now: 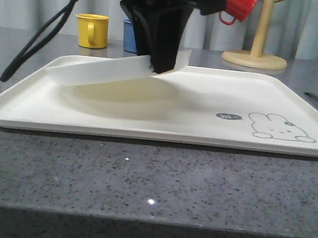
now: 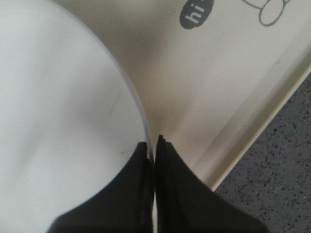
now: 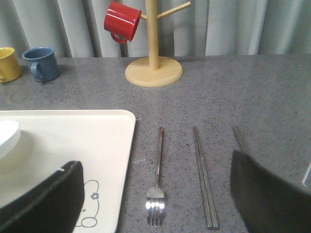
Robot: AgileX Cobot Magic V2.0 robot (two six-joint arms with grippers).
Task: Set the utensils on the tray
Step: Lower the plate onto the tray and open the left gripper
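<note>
1. One utensil is in the air: the shallow round white plate (image 1: 104, 71) hangs tilted above the large cream rectangular tray with the rabbit drawing (image 1: 203, 132). The left hand (image 1: 162, 62) pinches its rim, and the plate spreads away from the fingers toward the tray's left part. In the left wrist view the two black fingertips (image 2: 167, 160) press together on the plate edge (image 2: 63, 121), the tray floor and its raised rim (image 2: 252, 131) just beyond them.
2. The move ahead, as I judge it, is straight down: the plate is already over the tray, apart from its floor, its low edge nearest.
3. Three utensils lie on the grey speckled surface (image 3: 252, 92) past the tray's right rim (image 3: 127, 160), ahead of and between the spread, empty black fingers (image 3: 43, 199) of the right hand (image 3: 160, 228). Nearest the tray is the silver four-tined metal fork (image 3: 157, 194), then the pair of straight silver metal chopsticks (image 3: 203, 179), then a silver handle (image 3: 238, 138), probably the spoon, partly hidden by the other finger.
4. All three long axes run away from the right hand, tines toward it, so that arm is nearer for these.
</note>
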